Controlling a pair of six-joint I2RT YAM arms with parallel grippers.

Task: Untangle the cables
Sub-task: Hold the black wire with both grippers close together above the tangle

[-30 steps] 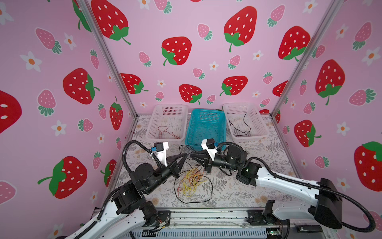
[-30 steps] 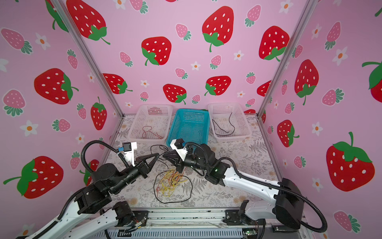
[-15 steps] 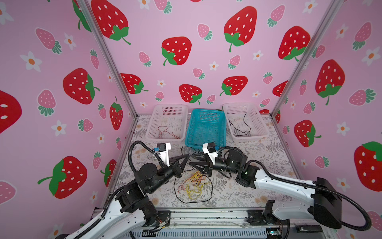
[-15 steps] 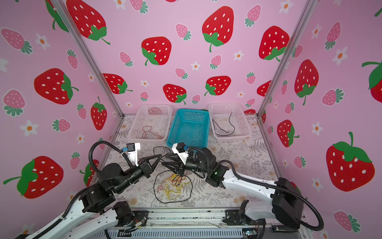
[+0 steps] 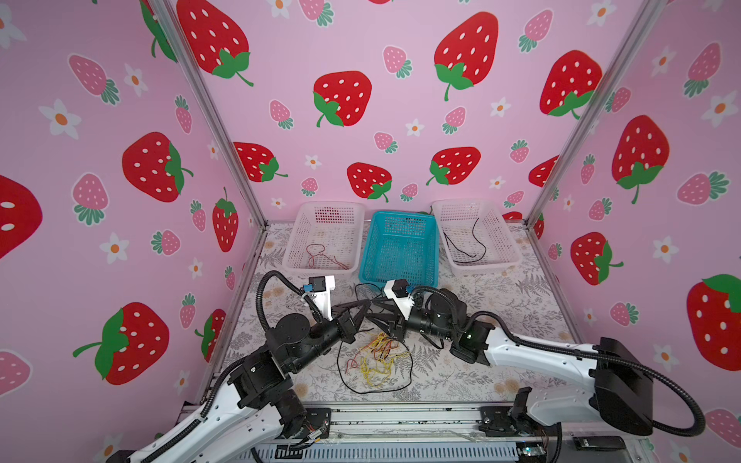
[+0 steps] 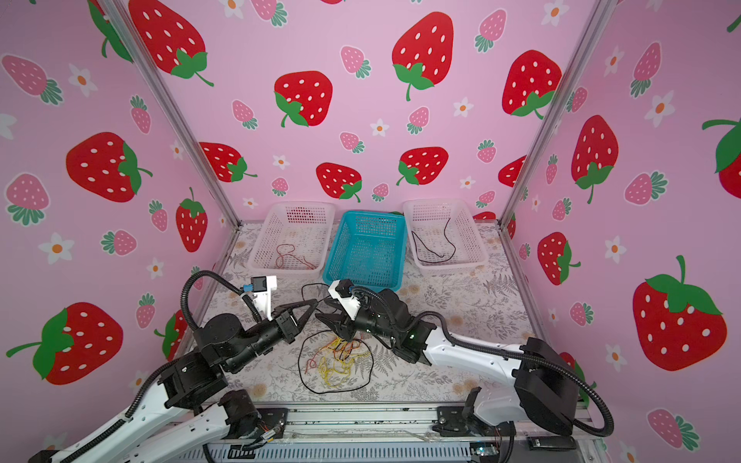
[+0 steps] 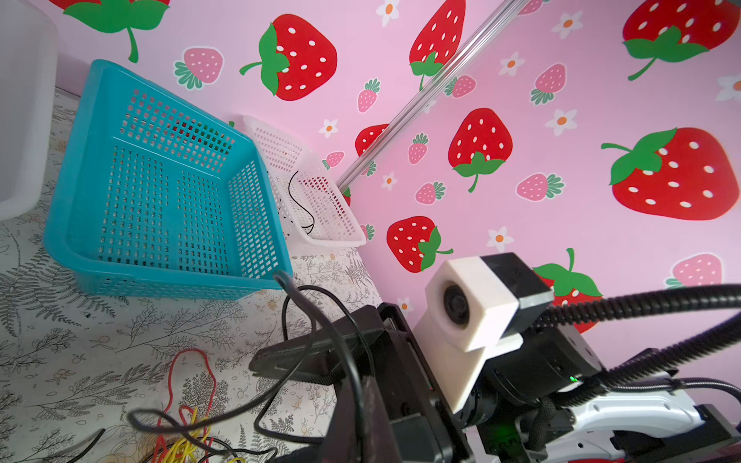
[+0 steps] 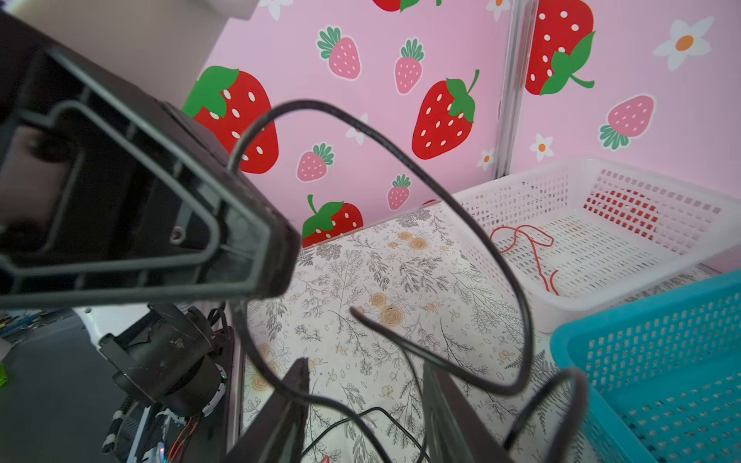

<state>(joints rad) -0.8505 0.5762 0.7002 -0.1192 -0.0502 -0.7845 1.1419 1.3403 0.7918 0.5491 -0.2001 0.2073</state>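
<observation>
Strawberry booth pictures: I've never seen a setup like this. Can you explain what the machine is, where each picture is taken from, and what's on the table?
You are looking at two robot arms, each ending in a two-fingered gripper. Both top views come from one camera head looking down on everything. The other two pictures come from small cameras on the arms' wrists.

On the table lies a tangle of red, yellow and black cables. Behind it stand three baskets:
- the left basket, holding a red cable
- the blue basket
- the right basket, holding a black cable

The left gripper is shut, seemingly pinching a black loop that hangs above the table. The right gripper is open close by.
</observation>
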